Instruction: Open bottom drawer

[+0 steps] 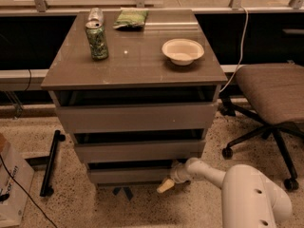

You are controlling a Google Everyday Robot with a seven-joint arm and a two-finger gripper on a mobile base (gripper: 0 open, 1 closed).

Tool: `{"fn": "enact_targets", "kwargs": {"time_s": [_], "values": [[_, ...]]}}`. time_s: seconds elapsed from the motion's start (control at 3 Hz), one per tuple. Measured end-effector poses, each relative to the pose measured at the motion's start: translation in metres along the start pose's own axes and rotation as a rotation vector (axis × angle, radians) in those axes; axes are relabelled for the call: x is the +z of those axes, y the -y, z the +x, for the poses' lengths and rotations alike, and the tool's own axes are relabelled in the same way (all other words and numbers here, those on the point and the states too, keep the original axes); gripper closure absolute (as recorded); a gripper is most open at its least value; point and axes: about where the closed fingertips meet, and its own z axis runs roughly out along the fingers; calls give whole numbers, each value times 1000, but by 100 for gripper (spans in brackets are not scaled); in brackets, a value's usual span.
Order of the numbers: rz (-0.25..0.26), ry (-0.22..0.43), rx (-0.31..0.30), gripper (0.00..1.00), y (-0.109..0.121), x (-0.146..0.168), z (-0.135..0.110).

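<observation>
The grey-brown cabinet [133,63] has three drawers. The bottom drawer [128,175] is the lowest and narrowest, with a plain flat grey front and a thin dark gap above it. It stands about as far out as the drawer above. My gripper [167,182] is at the right end of the bottom drawer's front, close to the floor. My white arm [209,172] reaches it from the lower right. The drawer's inside is hidden.
On the cabinet top stand a green can [97,39], a bottle [95,15], a green bag [130,19] and a white bowl [183,50]. An office chair [273,91] is at the right. A black bar [51,163] and a cardboard box [12,189] lie at the left.
</observation>
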Motion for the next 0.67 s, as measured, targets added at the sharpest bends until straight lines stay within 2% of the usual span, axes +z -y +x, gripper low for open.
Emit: {"fn": "enact_targets", "kwargs": {"time_s": [0.67], "values": [[0, 0, 0, 46, 0, -7, -5]]}}
